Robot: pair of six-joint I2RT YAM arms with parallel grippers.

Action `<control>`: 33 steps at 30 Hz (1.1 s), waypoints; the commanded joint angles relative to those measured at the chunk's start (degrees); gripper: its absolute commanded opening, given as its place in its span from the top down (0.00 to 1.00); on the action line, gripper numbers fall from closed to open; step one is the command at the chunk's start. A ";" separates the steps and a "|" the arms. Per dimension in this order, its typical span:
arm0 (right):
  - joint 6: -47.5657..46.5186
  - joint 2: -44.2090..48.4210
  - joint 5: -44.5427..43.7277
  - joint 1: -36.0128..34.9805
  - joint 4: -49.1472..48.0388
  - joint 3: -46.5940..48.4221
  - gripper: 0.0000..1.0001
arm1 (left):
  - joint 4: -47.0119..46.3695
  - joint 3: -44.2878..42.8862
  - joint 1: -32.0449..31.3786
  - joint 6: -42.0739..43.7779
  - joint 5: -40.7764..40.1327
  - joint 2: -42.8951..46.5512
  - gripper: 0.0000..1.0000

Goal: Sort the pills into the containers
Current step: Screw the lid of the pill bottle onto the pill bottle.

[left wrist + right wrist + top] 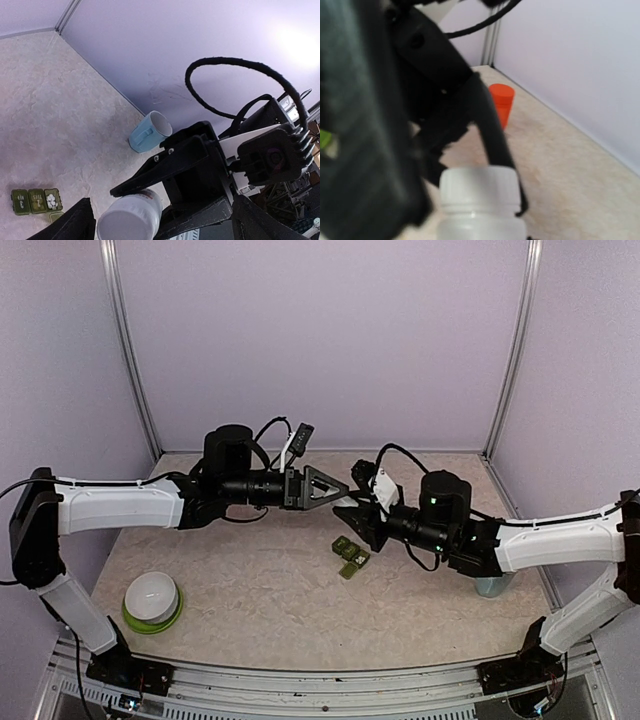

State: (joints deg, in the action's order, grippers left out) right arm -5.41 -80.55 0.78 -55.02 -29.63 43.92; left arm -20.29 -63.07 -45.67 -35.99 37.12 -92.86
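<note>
My right gripper [362, 508] is shut on a small white bottle [131, 219] and holds it in the air, cap [477, 187] pointing at my left arm. The left gripper [330, 487] is open, and its black fingers [490, 125] reach around the bottle's cap. In the left wrist view its fingertips [75, 225] frame the bottle on both sides. The dark green containers [350, 556] lie on the table below the two grippers. White pills [51, 200] show in one end compartment of the containers [30, 201].
A light blue mug [150, 131] stands on the right by the wall, half hidden behind the right arm [490, 586]. An orange-red bottle [501, 102] stands upright near the back wall. A white bowl on a green plate [152, 600] sits front left.
</note>
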 commanded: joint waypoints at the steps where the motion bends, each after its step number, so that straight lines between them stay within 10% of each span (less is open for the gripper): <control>1: -4.86 2.05 -3.92 -0.53 1.36 -0.63 0.90 | 2.24 -1.15 0.79 -1.26 -0.61 -0.27 0.13; 24: -8.14 0.78 -7.00 -1.69 1.11 -0.68 0.91 | 2.95 -1.44 1.90 -1.89 1.64 -2.13 0.56; 33: -8.15 0.87 -6.33 -1.67 0.73 -0.98 0.91 | 2.00 -0.91 2.40 -2.24 1.11 -1.45 0.57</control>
State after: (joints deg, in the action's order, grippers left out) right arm -13.41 -79.70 -5.26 -56.21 -28.08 42.98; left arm -17.43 -63.07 -43.83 -38.35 37.71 -94.50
